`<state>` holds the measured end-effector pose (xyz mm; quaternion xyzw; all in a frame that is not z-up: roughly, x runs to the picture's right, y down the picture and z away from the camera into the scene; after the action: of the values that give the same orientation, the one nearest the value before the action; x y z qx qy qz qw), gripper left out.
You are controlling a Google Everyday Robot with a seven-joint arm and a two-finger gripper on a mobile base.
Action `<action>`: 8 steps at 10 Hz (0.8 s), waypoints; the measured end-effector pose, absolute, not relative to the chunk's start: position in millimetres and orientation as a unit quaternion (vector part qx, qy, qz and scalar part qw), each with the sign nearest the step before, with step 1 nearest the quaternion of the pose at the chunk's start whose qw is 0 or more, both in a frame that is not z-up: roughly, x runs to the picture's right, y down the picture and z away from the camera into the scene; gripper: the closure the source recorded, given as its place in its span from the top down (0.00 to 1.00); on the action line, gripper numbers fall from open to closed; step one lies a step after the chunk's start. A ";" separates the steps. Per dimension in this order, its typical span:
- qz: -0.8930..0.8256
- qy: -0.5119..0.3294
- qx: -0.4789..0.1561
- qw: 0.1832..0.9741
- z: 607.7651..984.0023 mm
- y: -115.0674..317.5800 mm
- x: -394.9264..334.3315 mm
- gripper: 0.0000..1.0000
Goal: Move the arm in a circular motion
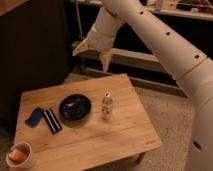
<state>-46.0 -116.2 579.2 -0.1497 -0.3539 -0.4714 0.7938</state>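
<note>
Above the far edge of the desk [135, 125] I have the gripper [91, 59] hanging in free air, well clear of the wood and of everything on it. It is spread wide and carrying nothing: one pale finger [79, 48] juts out to the left of the picture, the other [106, 62] points straight down.

The arm [150, 35] is the whole job here, and it fills the right side and top of my view. Its thick white link rises from the lower right, runs up and left along a long diagonal to a bulbous joint near the top, then bends down to the wrist. So the long axis slants across the scene, with the gripper at its low left end.

What my circle turns on is what lies under that tip. Below it, and toward the camera, stands a small white bottle [106, 105] – upright, just beside a black dish [75, 107]. Farther left lie a blue pad [35, 116] and a dark striped block [52, 120], and a cup [19, 155] sits at the near left corner.

I judge the bottom of any loop to be the risky part, since the bottle is the tallest thing there.
</note>
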 end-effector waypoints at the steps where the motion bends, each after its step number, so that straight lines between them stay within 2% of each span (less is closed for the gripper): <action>1: -0.460 -0.350 -0.157 0.801 586.3 -115.9 -33.2 0.80; 8: -0.372 -0.316 -0.187 0.852 617.0 -82.5 44.2 0.80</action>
<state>44.2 -82.5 617.0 -0.1875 -0.3163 -0.3724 0.8521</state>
